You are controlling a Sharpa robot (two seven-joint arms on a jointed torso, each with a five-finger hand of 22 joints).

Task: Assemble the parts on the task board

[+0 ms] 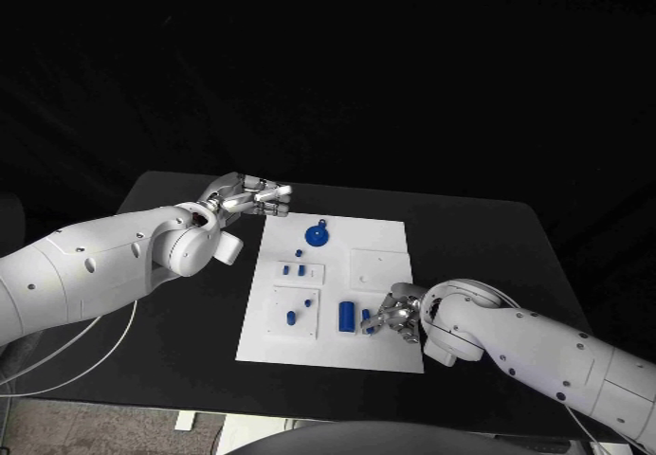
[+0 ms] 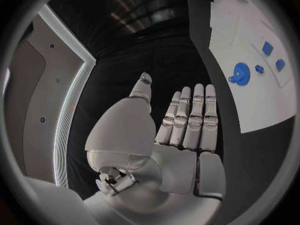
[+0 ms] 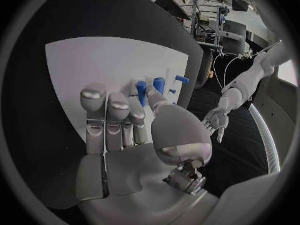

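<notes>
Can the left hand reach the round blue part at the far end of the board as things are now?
Probably yes. The left hand hovers open just beyond the task board's far corner, holding nothing. The round blue part lies close by, with bare white plate between them and nothing above it. The right hand is at the near end.

The left hand (image 2: 169, 135) hovered empty over the black surface (image 2: 156, 60), fingers (image 2: 199, 115) straight and side by side. Beyond the fingertips lay the white task board (image 2: 250, 105), carrying a round blue part (image 2: 240, 74) and smaller blue parts (image 2: 267, 48).
</notes>
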